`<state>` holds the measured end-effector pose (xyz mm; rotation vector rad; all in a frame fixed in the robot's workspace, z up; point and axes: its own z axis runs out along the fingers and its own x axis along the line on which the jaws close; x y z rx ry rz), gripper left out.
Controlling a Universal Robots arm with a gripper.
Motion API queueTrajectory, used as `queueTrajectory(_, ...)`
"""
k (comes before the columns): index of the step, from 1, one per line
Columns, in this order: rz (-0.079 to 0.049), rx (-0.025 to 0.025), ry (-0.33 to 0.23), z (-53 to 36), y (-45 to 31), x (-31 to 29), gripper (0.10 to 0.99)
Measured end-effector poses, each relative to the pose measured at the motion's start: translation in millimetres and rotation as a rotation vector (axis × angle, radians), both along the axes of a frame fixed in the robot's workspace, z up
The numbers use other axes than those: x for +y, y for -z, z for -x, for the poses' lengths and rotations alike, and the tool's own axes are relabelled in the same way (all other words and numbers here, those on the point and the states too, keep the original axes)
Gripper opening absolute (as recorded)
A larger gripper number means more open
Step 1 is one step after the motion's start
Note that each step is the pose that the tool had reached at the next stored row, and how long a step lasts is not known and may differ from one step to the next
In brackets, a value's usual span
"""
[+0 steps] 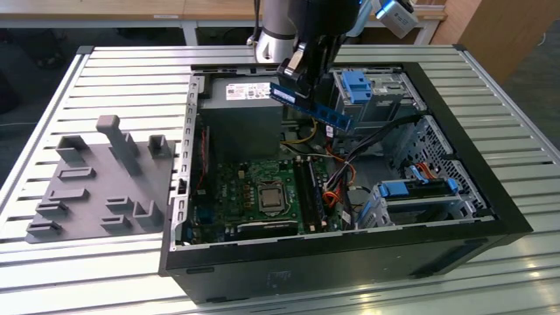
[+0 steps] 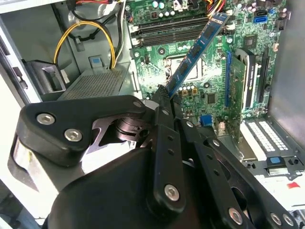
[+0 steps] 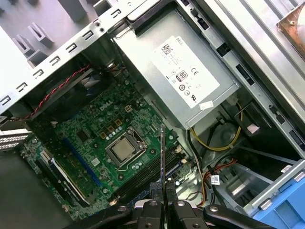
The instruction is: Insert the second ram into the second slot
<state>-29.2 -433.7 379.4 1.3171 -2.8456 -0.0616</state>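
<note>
Jaws clamped on tilted second ram (image 2: 194, 55), well above memory slots (image 2: 167, 28), open room along both edges.

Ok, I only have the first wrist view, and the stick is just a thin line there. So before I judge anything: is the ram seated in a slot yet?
Observer: No. In the exterior view the second ram hangs above the open computer case, clear of the motherboard.
Operator: Is it level?
Observer: No, it slants there. One end is lower, toward the exterior view's right.
Operator: Where is it gripped?
Observer: In the second wrist view the claw pinches it near the middle, and the rest of the blue face sticks out past it.
</note>
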Motion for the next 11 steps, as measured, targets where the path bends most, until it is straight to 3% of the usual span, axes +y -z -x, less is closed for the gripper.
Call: queueTrajectory(11,0.000,0.0000,0.064,0.0,0.2,0.0,0.137)
